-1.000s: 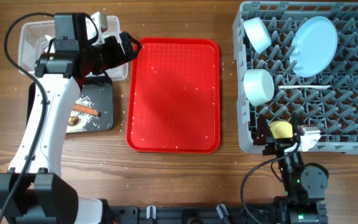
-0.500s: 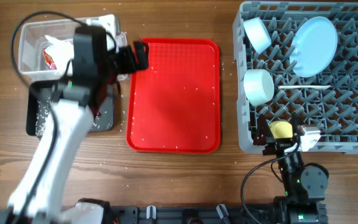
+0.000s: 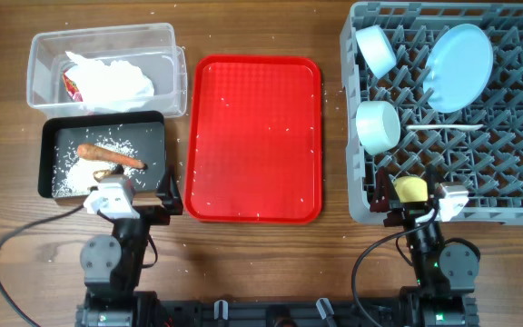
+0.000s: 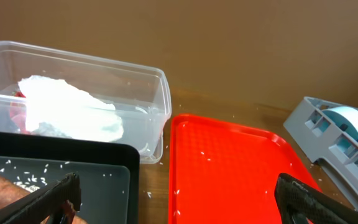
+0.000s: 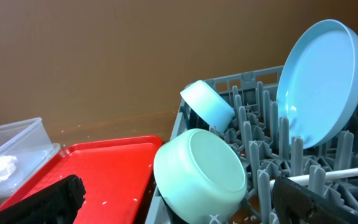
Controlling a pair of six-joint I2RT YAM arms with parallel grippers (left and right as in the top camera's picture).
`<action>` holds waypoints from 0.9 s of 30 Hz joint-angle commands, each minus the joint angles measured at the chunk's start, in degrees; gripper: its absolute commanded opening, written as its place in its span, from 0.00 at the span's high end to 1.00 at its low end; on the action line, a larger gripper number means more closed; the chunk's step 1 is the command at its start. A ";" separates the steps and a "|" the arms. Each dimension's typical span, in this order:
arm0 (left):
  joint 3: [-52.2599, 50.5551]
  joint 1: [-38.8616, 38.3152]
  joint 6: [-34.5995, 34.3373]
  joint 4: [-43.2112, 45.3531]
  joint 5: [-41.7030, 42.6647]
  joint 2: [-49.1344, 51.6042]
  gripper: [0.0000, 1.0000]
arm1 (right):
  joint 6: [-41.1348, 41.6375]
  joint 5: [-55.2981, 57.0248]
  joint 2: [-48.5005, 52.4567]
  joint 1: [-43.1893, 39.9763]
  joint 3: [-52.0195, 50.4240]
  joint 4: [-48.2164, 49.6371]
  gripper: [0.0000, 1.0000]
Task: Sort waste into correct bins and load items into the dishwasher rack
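Note:
The red tray (image 3: 254, 136) lies mid-table with only rice grains on it. The clear bin (image 3: 166, 56) holds crumpled white paper (image 3: 112, 77) and a red wrapper. The black bin (image 3: 54, 136) holds a carrot (image 3: 107, 155) and rice. The grey dishwasher rack (image 3: 507, 182) holds two pale cups (image 3: 378, 125), a blue plate (image 3: 458, 65), a white utensil (image 3: 443, 128) and a yellow item (image 3: 411, 189). My left gripper (image 3: 131, 202) is moving above the black bin's front edge, open and empty (image 4: 179, 202). My right gripper (image 3: 416, 211) rests at the rack's front edge, open and empty (image 5: 179, 199).
Rice grains are scattered on the wooden table around the bins and tray. Black cables loop at the front near both arm bases.
My left arm has pulled back from the clear bin to above the black bin's front edge. The paper, wrapper and black bin contents are now uncovered. The right arm has not moved.

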 commanded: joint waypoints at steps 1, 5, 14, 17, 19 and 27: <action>-4.50 0.63 1.16 1.44 -1.01 -6.71 0.00 | 0.61 0.81 -0.46 0.26 -0.09 0.17 0.01; -6.88 1.18 1.16 2.32 -1.18 -10.36 0.00 | 0.61 0.81 -0.46 0.26 -0.09 0.17 0.00; -7.67 2.49 1.09 -1.40 -0.92 -11.45 0.00 | 0.63 0.79 -0.46 0.26 -0.09 0.17 0.00; -7.67 2.49 0.92 -1.27 -0.76 -11.45 0.00 | 0.61 0.81 -0.46 0.26 -0.09 0.17 0.00; -7.67 2.49 0.92 -1.22 -0.76 -11.45 0.00 | 0.61 0.81 -0.46 0.26 -0.09 0.17 0.00; -7.67 2.49 0.92 -1.22 -0.76 -11.45 0.00 | 0.59 0.81 -0.46 0.26 -0.09 0.17 0.00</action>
